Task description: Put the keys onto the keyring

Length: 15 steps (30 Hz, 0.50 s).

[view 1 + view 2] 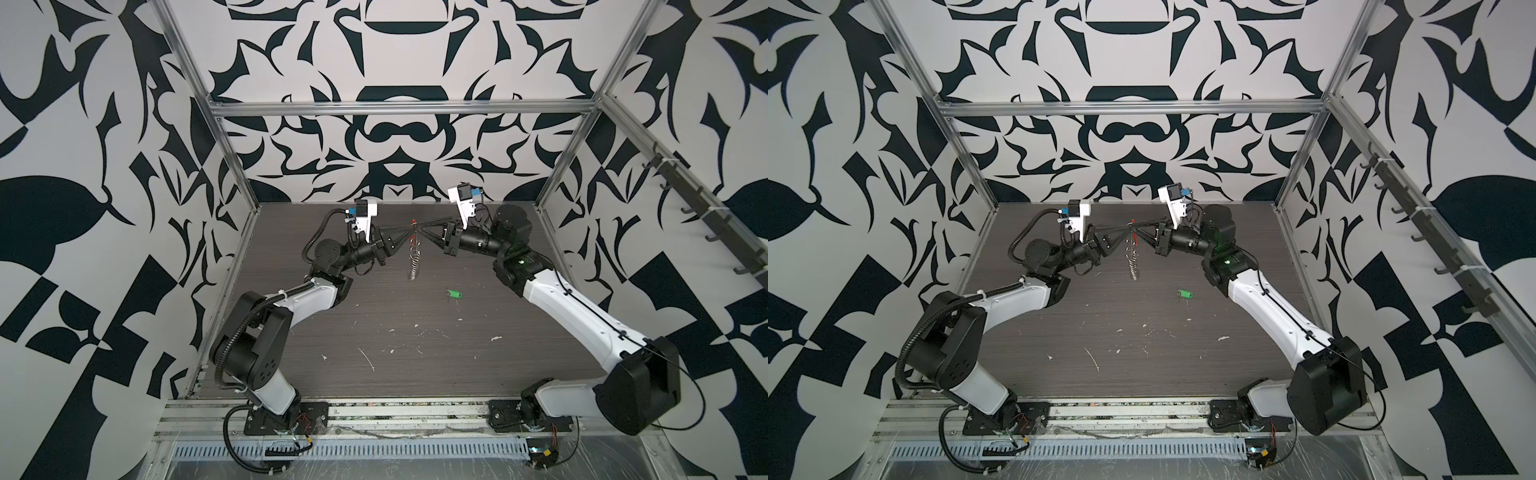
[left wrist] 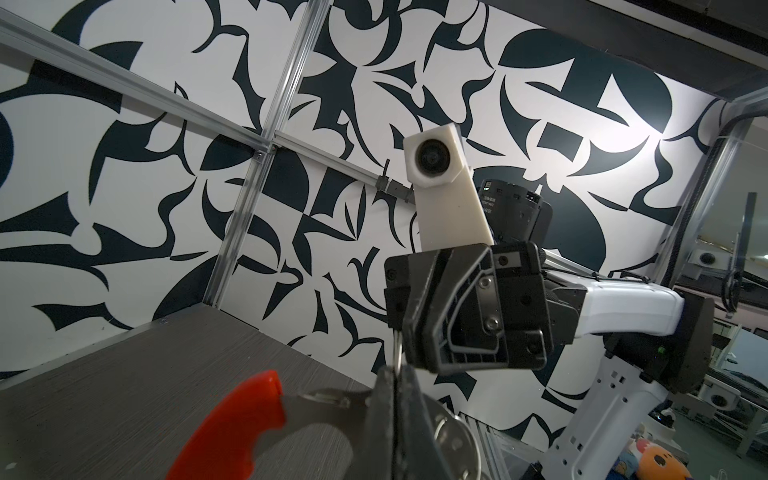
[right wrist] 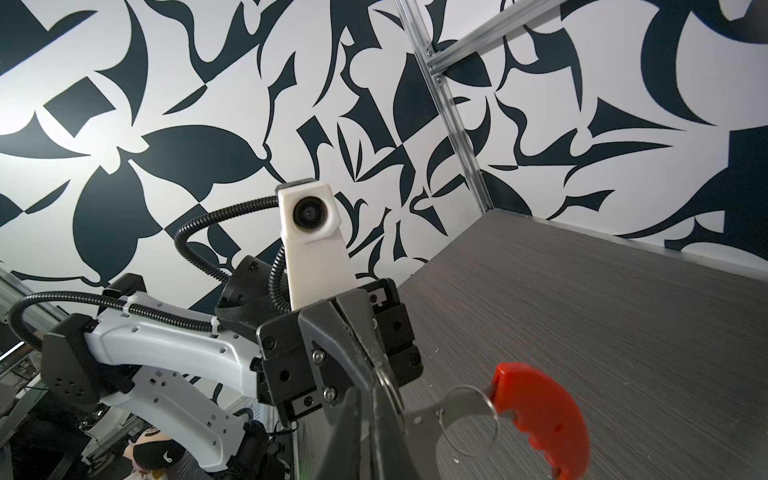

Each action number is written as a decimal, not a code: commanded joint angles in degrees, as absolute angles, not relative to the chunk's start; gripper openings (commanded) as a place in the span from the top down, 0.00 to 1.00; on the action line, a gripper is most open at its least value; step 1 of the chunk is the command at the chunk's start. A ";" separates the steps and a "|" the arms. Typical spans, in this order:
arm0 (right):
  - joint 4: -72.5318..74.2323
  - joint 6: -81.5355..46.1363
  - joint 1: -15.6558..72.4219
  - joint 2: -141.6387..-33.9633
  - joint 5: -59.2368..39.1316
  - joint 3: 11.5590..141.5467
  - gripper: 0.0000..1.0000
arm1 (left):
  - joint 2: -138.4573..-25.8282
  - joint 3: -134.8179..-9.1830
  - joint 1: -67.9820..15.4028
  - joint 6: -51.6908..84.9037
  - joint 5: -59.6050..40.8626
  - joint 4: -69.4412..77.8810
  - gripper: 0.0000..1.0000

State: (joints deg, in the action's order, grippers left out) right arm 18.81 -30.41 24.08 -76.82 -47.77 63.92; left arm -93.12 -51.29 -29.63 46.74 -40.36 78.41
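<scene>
— Where do we find the keys (image 1: 454, 294)?

— Flat on the desk (image 1: 353, 328), on their own. In both top views we see one small bright green oblong tag with a tiny silver ring at one end. Its long axis runs roughly 9 to 3 o'clock, ring end toward 9.

— And the keyring (image 1: 412, 257)?

— Up in the air, toward 11 o'clock from the keys and well apart from them. We read it as a loop seen edge-on, hanging down, strung with small silver rings, with a red-orange segment (image 3: 540, 419) near the top.

— What holds it?

— Both arms. The left claw (image 1: 408, 228) comes in from 9 o'clock, its fingers together and clamped on the loop's metal. The right claw (image 1: 420, 230) comes in from 3 o'clock. In the wrist views its fingers also look pinched on that metal, tips almost meeting the other's.

— So what does the coming move turn on?

— From the claws the keys lie at about 5 o'clock, down on the desk, on the right arm's side. We judge the right claw the nearer one. It would have to let go, drop toward 5 o'clock and close across the tag's short width while the left claw holds the loop.
</scene>
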 commanded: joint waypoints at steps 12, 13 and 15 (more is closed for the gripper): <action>20.57 -29.96 20.93 -72.28 -46.54 63.87 0.73 | -92.09 -53.15 -29.53 47.80 -40.89 82.48 1.00; 20.99 -30.82 20.92 -72.68 -46.95 64.05 0.72 | -92.02 -53.22 -29.53 47.77 -40.86 82.46 1.00; 21.91 -32.05 21.01 -73.72 -48.11 64.43 0.72 | -92.05 -53.26 -29.56 47.89 -40.87 82.51 1.00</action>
State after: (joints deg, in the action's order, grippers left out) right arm 18.44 -30.30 20.82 -73.45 -46.57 63.79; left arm -93.12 -51.33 -29.63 46.85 -40.36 78.43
